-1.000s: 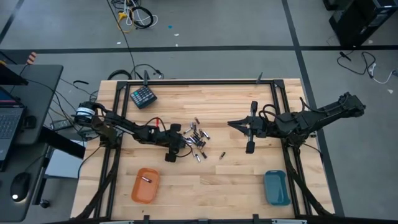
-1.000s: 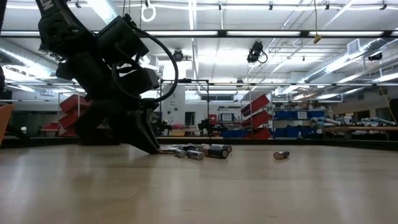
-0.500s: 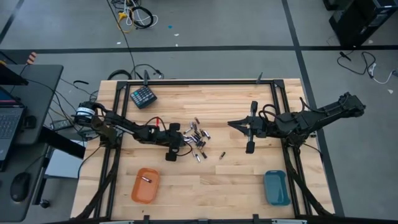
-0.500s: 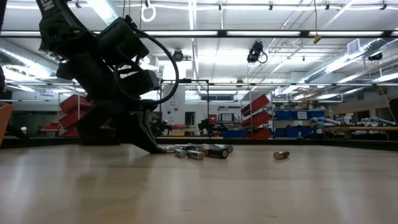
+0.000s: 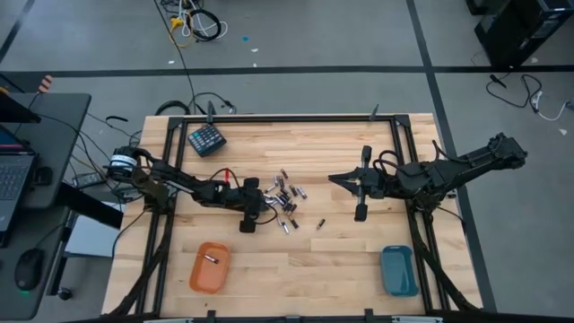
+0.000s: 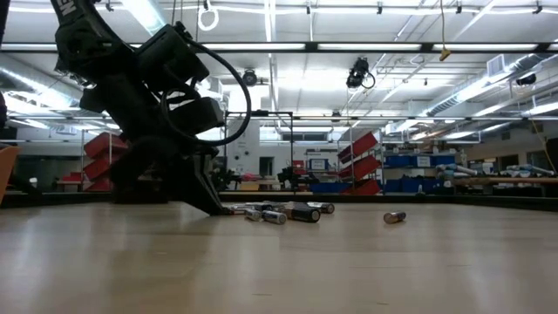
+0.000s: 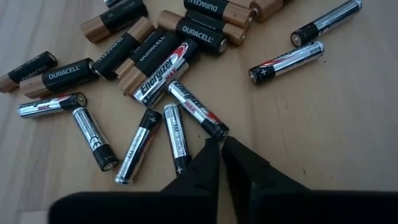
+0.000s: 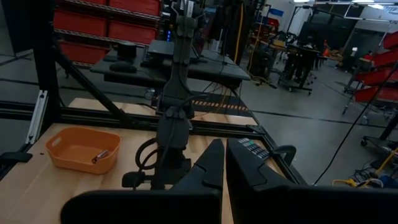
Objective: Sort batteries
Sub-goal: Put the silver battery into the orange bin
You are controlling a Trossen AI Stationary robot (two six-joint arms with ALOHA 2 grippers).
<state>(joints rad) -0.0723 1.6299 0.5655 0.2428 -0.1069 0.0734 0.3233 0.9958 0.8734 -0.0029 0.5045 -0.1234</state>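
The batteries (image 5: 285, 199) lie as a loose pile at the table's middle, and close up in the left wrist view (image 7: 155, 59) they are black-and-copper and silvery cells lying flat. One stray cell (image 5: 319, 222) lies to the right of the pile. My left gripper (image 5: 263, 205) is shut, down at the pile's left edge; its tips (image 7: 219, 142) stand at the end of a silvery cell (image 7: 198, 111). My right gripper (image 5: 333, 178) is shut and hovers to the right of the pile, touching nothing. My left gripper comes slanting down from the table's left, its shut fingertips (image 6: 218, 209) at the tabletop. They stand right at the end (image 7: 217, 131) of a silvery cell that lies flat on the wood. Whether they touch that cell I cannot tell.
An orange tray (image 5: 199, 274) near the front left holds one cell (image 5: 212, 258). A blue tray (image 5: 398, 270) sits at the front right. A dark teal keypad block (image 5: 206, 139) lies at the far left. A black frame rail (image 5: 287, 117) borders the table's far edge.
One cell on the far right side of the pile has shifted a little toward the table's right. Both arms have stayed about where they were.
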